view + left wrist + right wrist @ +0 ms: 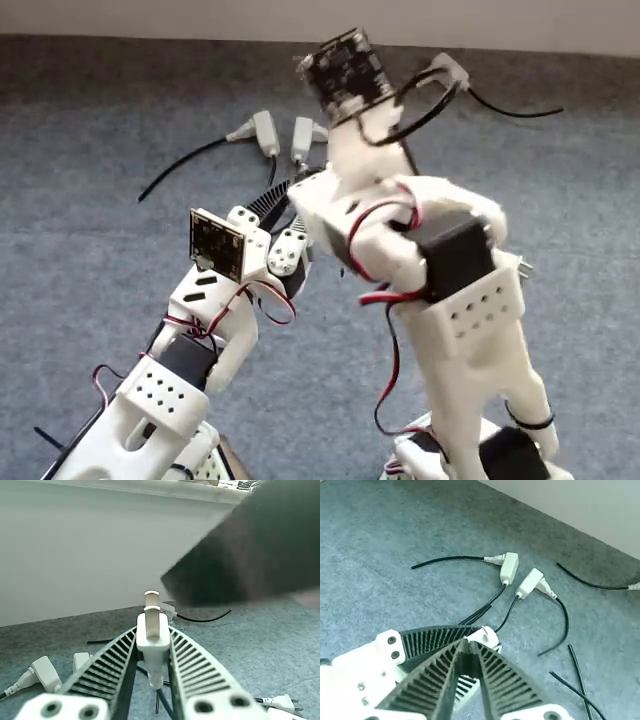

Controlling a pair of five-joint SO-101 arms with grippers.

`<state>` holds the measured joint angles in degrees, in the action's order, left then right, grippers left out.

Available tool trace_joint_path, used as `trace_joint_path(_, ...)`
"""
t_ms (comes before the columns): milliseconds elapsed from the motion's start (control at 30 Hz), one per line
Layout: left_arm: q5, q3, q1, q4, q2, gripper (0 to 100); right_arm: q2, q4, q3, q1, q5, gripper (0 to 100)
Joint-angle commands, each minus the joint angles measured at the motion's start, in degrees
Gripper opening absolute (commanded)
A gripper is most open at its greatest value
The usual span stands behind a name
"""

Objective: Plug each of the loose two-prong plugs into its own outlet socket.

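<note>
My left gripper [152,632] is shut on a white two-prong plug [151,627], prongs pointing up and its black cable hanging below. Over the carpet, both grippers meet mid-table; the left gripper [275,205] shows its ribbed fingers there. My right gripper [468,644] has its fingertips pressed together right beside that held plug [484,635]; the narrow gap behind the tips is dark, and I cannot tell what is in it. Two white sockets [508,565] [531,583] lie side by side beyond the grippers, each on a black cable. A loose plug [280,701] lies on the carpet.
Grey-blue carpet [90,200] covers the table, with a pale wall [75,555] at its far edge. Another white plug [447,68] with a black cable lies at the back right. Loose black cables [580,680] cross the carpet. The right arm [450,270] towers over the middle.
</note>
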<state>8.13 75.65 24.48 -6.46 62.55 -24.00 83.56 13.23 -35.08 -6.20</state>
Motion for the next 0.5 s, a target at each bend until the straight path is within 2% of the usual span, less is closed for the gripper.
trace_joint_path(0, 0.4, -0.4, 0.4, -1.4, 1.4, 1, -11.8, -18.9, -22.9, -2.5, -4.2, 0.8)
trace_joint_path(133, 0.4, -0.4, 0.4, -1.4, 1.4, 1, -23.8, -35.3, -39.8, -2.3, -4.9, 0.7)
trace_joint_path(233, 0.4, -0.4, 0.4, -1.4, 1.4, 1, -30.6, -44.1, -50.9, -2.4, -9.1, 0.7)
trace_joint_path(333, 0.4, -0.4, 0.4, -1.4, 1.5, 1, -32.5, -50.7, -59.7, -0.6, -12.4, 0.7)
trace_joint_path(467, 0.4, -0.4, 0.5, -1.4, 1.5, 1, -32.3, -56.0, -63.7, 3.7, -12.6, 0.7)
